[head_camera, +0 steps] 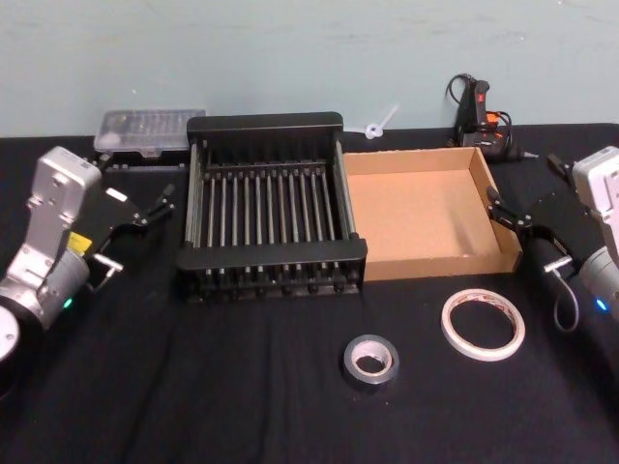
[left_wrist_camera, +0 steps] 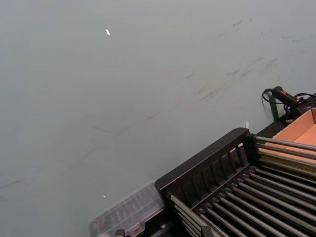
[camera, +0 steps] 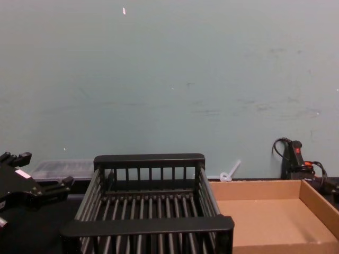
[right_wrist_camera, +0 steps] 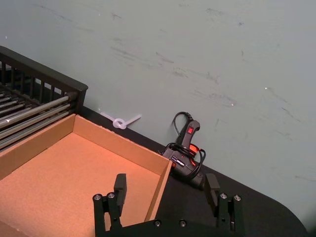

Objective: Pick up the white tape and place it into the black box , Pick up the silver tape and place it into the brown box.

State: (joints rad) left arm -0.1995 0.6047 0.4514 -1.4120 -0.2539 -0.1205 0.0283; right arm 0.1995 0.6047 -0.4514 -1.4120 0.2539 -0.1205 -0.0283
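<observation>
The thin white tape (head_camera: 484, 324) lies flat on the black cloth at the front right. The smaller grey silver tape (head_camera: 370, 361) lies to its left, nearer the front edge. Behind them stand the black box (head_camera: 266, 123) and, touching its right side, the brown box (head_camera: 416, 208); nothing lies in either. My left gripper (head_camera: 145, 206) hangs open left of the black box (camera: 148, 159) and also appears in the chest view (camera: 45, 170). My right gripper (head_camera: 527, 188) is open beside the brown box's right wall, its fingertips (right_wrist_camera: 120, 185) above that box's corner (right_wrist_camera: 74, 168).
A clear plastic case (head_camera: 150, 130) lies left of the black box at the back. A black and orange glue gun (head_camera: 479, 111) and a small white plastic piece (head_camera: 377, 126) sit by the wall. Bare black cloth surrounds both tapes at the front.
</observation>
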